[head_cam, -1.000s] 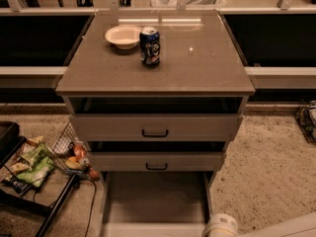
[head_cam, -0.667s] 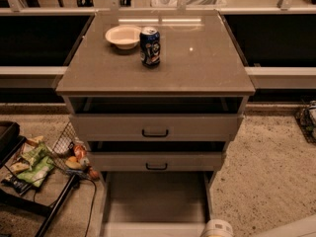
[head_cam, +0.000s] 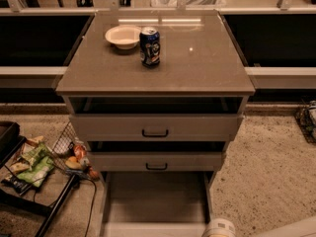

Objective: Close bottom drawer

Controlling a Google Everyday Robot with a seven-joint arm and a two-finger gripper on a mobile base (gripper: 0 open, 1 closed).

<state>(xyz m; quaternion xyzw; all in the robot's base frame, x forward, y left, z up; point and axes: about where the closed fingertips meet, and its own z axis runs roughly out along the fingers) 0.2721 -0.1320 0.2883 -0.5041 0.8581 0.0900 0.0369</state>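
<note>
The bottom drawer point(head_cam: 155, 201) of the grey-beige cabinet point(head_cam: 197, 73) is pulled far out toward me. Its flat tray is bare, and its front panel and handle are cut off by the lower edge of the camera view. Above it, the middle drawer point(head_cam: 156, 162) and the top drawer point(head_cam: 155, 127) each stand slightly open, with dark bar handles. A white rounded part of my arm point(head_cam: 219, 228) shows at the bottom edge, by the bottom drawer's right front corner. The gripper itself is below the frame, out of view.
A blue can point(head_cam: 149, 46) and a white bowl point(head_cam: 123, 35) stand on the cabinet top. A tipped wire basket point(head_cam: 64, 144) with snack bags point(head_cam: 29, 164), a cable and a black rack point(head_cam: 10, 132) lie on the floor at the left. Another basket point(head_cam: 308, 120) is at the right edge.
The white arm part has sunk slightly toward the bottom edge. The drawers, can and bowl have not moved.
</note>
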